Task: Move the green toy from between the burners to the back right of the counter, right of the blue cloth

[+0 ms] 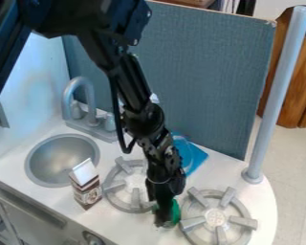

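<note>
Green toy piece near six o'clock in your view seems light and stiff, so favor its middle; you can't tell whether the gripper has jaws apart or clamped.

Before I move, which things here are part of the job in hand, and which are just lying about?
In the job:
- black two-finger gripper
- small green object right at it, partly hidden; grip unclear

Lying about:
- white-and-brown gable-top carton beside the round metal sink
- flat blue item behind the arm
</note>
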Tool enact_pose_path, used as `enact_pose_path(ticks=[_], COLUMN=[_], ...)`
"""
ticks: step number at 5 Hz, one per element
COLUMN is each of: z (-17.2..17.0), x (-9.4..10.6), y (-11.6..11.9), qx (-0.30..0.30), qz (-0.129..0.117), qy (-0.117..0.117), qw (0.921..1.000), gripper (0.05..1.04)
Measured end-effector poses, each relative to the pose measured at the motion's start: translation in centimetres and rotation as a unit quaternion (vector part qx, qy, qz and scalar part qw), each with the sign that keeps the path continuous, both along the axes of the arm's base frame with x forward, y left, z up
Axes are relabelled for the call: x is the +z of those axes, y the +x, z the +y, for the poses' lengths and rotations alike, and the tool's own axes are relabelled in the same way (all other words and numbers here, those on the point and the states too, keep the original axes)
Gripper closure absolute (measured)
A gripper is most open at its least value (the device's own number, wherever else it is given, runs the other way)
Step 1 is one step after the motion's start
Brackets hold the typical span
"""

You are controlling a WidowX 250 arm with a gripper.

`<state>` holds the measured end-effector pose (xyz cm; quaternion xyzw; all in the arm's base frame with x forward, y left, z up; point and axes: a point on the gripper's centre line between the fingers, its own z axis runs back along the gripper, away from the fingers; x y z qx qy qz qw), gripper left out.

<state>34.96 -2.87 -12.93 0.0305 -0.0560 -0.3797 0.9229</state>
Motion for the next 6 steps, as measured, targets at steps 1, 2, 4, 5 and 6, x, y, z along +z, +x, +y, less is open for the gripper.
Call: enact_pose_path(ticks=[1,2,4,5,6], z=[-0.1,-1.0,-1.2,-1.3,-1.5], x=[-1.9,-2.2,-2.3,-2.3,-1.9], y=[0.0,1.3,1.5,1.4,0.3], qx=[0.013,0.012,0.015,0.014,0.023], qz=[0.011,0.011,0.015,0.006,0.002], qy=[0.004,0.01,0.004,0.002,-0.016], qw=[0.9998,0.9998,0.9998,0.9999,0.9996], gripper=[0.083,0.123,0.168,0.168,0.17])
